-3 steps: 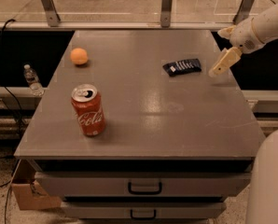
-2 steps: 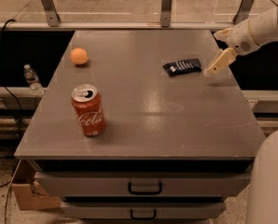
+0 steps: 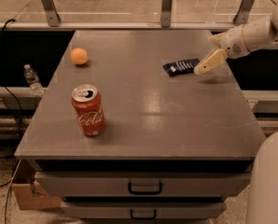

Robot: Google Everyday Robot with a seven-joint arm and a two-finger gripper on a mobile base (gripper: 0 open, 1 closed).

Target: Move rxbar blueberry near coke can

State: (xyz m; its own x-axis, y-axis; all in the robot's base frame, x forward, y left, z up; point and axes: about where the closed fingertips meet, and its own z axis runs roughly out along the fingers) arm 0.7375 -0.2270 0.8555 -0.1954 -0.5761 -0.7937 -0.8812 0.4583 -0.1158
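The rxbar blueberry, a flat dark navy wrapper with white lettering, lies on the grey table at the far right. The coke can, red with a silver top, stands upright near the table's front left, well apart from the bar. My gripper reaches in from the right on a white arm. Its tip is just beside the bar's right end, low over the table. It holds nothing that I can see.
A small orange ball rests at the table's back left. A water bottle stands off the table's left side. Metal rail posts line the back edge. My white base fills the lower right.
My gripper has moved left and slightly down, from beside the table's right edge to the bar's right end. The bar, can and ball have not moved.
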